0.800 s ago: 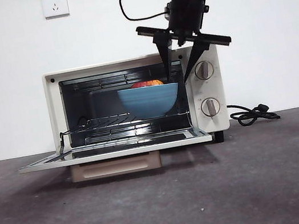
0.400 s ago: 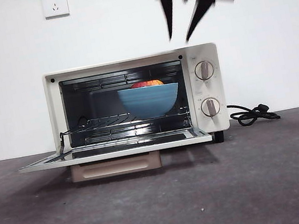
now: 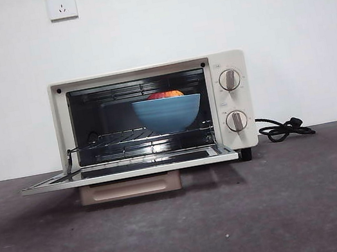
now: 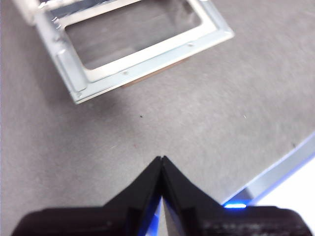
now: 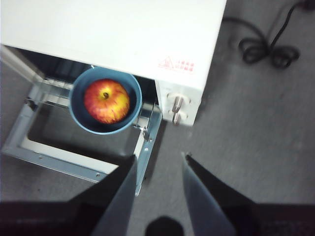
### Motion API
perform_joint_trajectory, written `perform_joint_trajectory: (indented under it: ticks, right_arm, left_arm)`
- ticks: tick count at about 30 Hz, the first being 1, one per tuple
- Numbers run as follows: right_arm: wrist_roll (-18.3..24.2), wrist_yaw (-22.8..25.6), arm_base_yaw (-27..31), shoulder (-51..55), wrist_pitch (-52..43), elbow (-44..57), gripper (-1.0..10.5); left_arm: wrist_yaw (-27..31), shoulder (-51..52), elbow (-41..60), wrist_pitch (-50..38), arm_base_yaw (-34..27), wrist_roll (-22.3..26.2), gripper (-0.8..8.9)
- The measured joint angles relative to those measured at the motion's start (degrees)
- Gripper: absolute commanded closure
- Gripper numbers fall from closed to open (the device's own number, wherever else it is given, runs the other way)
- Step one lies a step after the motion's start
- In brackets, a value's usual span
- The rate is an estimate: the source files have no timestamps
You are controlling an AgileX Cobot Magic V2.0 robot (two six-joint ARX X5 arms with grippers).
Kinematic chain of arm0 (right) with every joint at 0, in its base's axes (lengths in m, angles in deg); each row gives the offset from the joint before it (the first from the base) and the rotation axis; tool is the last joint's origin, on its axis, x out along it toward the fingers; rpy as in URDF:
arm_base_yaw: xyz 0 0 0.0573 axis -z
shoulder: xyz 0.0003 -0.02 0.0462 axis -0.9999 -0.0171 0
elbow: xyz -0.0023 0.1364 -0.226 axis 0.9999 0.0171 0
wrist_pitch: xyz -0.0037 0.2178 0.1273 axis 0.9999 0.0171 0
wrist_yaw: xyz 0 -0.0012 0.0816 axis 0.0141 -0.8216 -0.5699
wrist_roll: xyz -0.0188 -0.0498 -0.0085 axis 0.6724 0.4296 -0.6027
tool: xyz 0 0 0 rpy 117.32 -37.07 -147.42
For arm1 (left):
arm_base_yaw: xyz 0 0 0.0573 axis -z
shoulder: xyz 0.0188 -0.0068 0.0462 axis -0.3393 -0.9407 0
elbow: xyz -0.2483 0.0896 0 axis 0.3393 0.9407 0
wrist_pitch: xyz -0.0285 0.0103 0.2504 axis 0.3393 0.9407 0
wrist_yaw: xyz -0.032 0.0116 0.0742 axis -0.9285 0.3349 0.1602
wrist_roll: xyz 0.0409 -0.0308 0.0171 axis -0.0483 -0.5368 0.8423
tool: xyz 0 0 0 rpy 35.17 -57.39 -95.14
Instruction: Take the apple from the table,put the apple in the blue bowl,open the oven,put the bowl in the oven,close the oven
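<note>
The cream-white oven stands with its door folded down flat. Inside, the blue bowl rests on the wire rack toward the right, and the top of the apple shows above its rim. Neither arm appears in the front view. From high above, the right wrist view shows the apple lying in the bowl, which pokes out from under the oven top. My right gripper is open and holds nothing. My left gripper is shut on nothing above the table, near the door's corner.
Two knobs sit on the oven's right panel, and the tan handle hangs under the open door. A black cord lies coiled on the table to the oven's right. Wall sockets are high on the white wall.
The right gripper, which stood open by the bowl's right rim, has risen up and out of the front view. The bowl with the apple stays on the rack.
</note>
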Motion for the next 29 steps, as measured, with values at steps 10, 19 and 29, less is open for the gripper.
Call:
perform_joint_trajectory:
  ticks: [10,19,29]
  right_arm:
    - [4.17,0.35,0.0,15.56,0.0,8.39,9.5]
    - [4.33,0.37,0.0,33.29,-14.03,35.74,9.5]
    - [0.74,-6.36,0.0,46.53,-27.56,64.76,9.5]
  left_arm:
    - [-19.43,-3.04,15.74,-15.26,-14.53,-1.18,8.22]
    - [-31.91,-11.04,28.89,-30.93,-23.91,-7.87,8.22]
    - [-32.52,-25.88,28.92,-44.0,-25.7,-13.75,8.22]
